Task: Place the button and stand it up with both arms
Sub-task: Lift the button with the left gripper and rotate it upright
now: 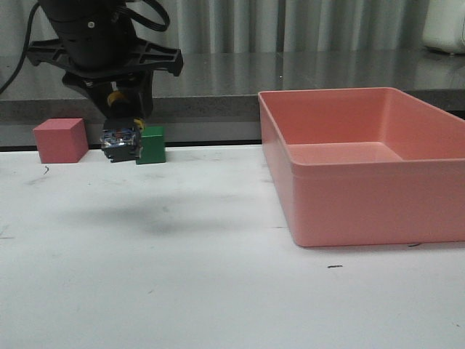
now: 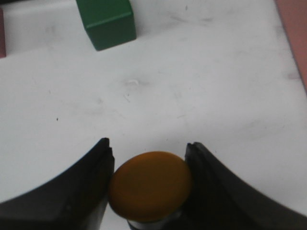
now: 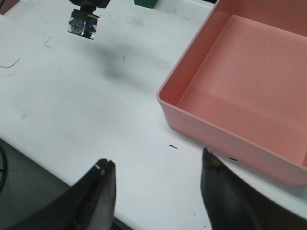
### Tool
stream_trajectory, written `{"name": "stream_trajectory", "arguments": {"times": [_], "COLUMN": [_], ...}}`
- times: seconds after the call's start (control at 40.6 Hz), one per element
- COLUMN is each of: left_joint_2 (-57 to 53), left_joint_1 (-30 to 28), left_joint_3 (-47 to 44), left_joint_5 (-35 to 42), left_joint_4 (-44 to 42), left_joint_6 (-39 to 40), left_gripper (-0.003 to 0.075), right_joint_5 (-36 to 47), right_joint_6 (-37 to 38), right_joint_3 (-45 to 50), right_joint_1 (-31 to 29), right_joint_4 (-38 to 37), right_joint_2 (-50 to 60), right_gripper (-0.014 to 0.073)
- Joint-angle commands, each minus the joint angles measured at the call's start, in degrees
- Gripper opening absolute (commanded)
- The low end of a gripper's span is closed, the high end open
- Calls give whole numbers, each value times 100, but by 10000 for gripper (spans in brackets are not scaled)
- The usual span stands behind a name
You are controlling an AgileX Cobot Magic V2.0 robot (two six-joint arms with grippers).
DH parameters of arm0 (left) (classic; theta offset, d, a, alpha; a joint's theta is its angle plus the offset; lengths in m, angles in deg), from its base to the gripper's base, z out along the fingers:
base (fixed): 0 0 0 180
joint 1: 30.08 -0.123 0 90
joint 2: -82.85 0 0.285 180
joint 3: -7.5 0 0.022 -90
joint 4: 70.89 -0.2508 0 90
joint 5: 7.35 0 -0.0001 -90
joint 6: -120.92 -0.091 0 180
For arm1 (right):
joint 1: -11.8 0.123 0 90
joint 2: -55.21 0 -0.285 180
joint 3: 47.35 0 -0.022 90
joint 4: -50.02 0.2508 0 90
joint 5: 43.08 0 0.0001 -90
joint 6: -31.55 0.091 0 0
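You see left pincer [image 2: 148, 184] clamped on button [image 1: 121, 139], cap up, clear base down, long axis tilted, hanging above bench [image 1: 182, 291]. Right pincer [image 3: 156, 199] spread, holding nothing, well apart. Turn it upright, then lower to stand it.

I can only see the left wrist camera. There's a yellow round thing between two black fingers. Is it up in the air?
Observer: Yes. In the front view the button hangs above the table, held by the left gripper.
Operator: What's underneath the yellow top?
Observer: A black body and a clear bluish base, pointing down at a slant.
Operator: Where's the other arm?
Observer: The right gripper is open and empty, over the table's near edge.
Operator: Is there a box?
Observer: Yes, an empty pink bin on the right.
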Motion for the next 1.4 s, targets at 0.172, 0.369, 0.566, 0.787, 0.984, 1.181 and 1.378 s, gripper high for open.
{"name": "stream_trajectory", "arguments": {"times": [0.172,0.369,0.566,0.787,0.984,1.181,1.378], "left_joint_2": [-1356,-1929,-2247,-2247,-2139,-1662,-854], "left_joint_1": [-101,-646,-1034,-1340,-1768,-2028,-2107], "left_joint_3": [-1543,-2794,-4075,-4836,-5151,-5612,-5831], "left_joint_5": [2505,4398,6488,7766,8340,9592,10865], "left_joint_4": [-478,-528,-885,-1196,-1196,-1084,-821], "left_joint_6": [64,64,38,-485,-867,-1194,-1387], "left_gripper": [293,293,293,293,293,293,293], "right_joint_5": [374,374,374,374,374,374,374], "right_joint_6": [-48,-48,-48,-48,-48,-48,-48], "right_joint_3": [-135,-135,-135,-135,-135,-135,-135], "right_joint_1": [-45,-45,-45,-45,-45,-45,-45], "right_joint_4": [105,105,105,105,105,105,105], "right_joint_2": [43,43,43,43,43,43,43], "right_gripper": [423,423,423,423,423,423,423]}}
